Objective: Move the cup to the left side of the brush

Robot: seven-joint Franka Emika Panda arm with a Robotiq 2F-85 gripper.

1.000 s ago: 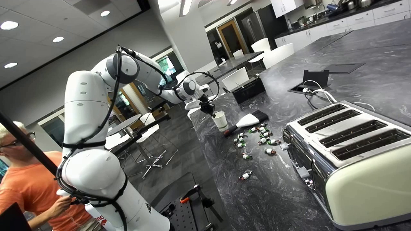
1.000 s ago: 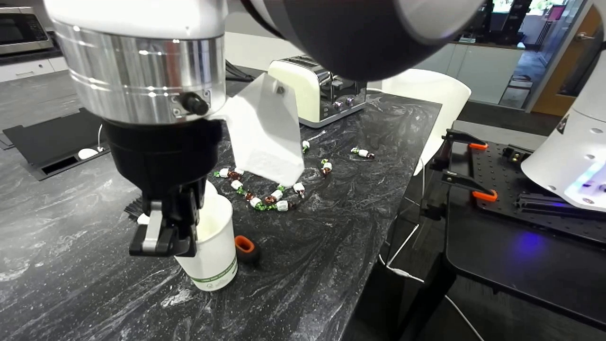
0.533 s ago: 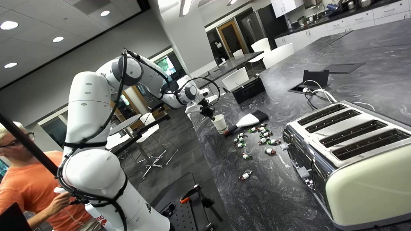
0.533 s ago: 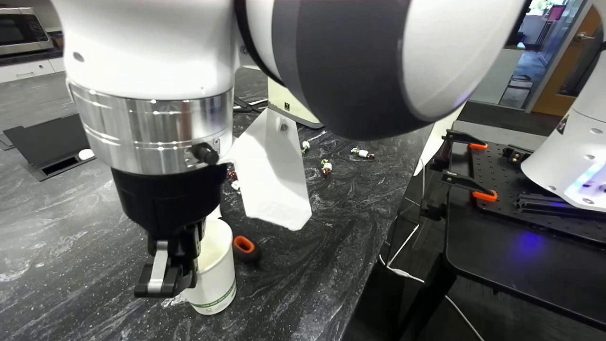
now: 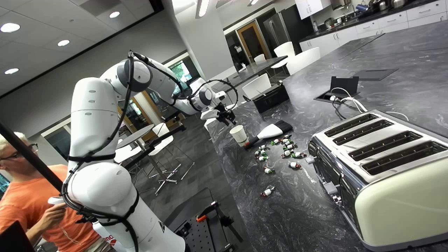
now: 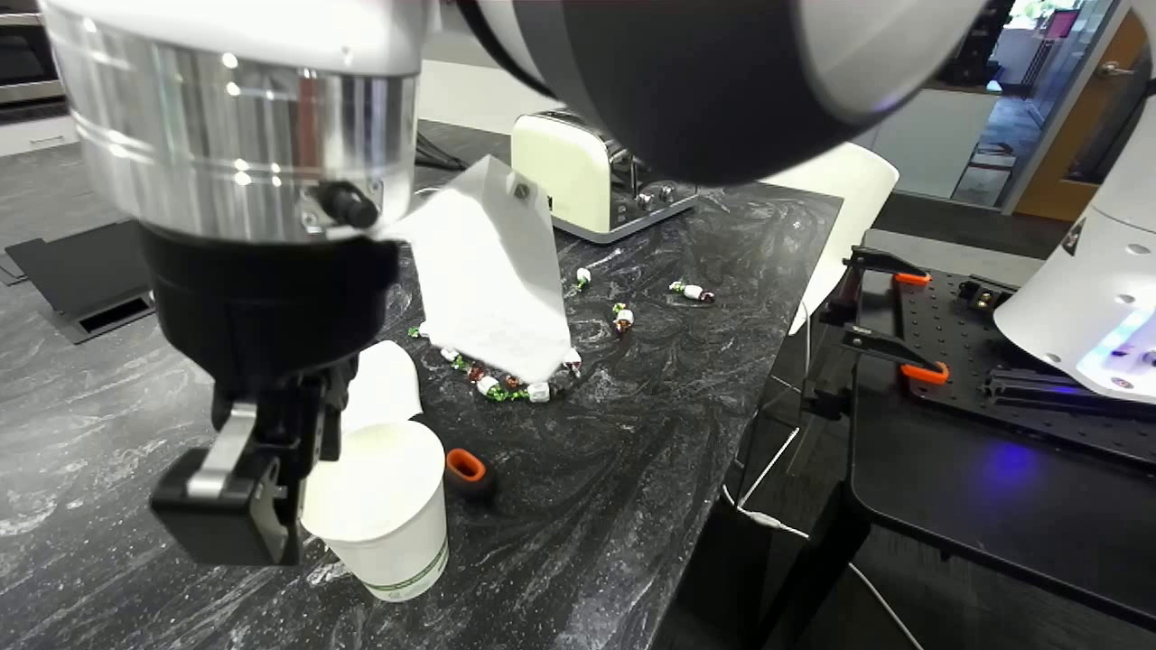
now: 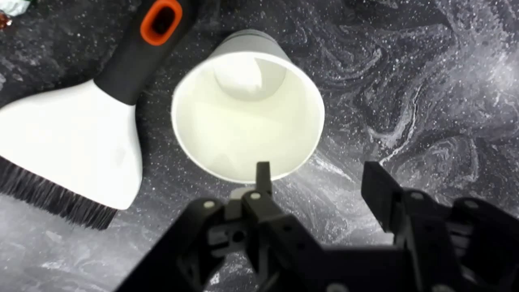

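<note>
The white paper cup [image 6: 397, 542], with a green band near its base, stands on the dark counter, its mouth facing up in the wrist view. Close beside it lies the brush [image 7: 77, 138], with a white body, black bristles and a dark handle ending in an orange-lined hole. That handle end is next to the cup's base in both exterior views. My gripper [image 7: 318, 178] is open, its jaws well apart with only counter between them. One of its fingers [image 7: 263, 174] overlaps the near rim of the cup in the wrist view. In an exterior view the gripper [image 5: 231, 122] is just above the cup.
Several wrapped candies [image 5: 294, 165] lie scattered between the brush and a large cream toaster [image 5: 392, 210]. A black box [image 5: 271, 99] sits at the counter's far edge. A raised dark flap [image 6: 81, 271] stands on the counter behind. Someone in an orange shirt [image 5: 38, 199] stands behind the arm.
A second ago the gripper was closed on the cup's wall. The cup came down onto the counter, then the jaws opened. The gripper has since risen a little and drawn away from the cup.
</note>
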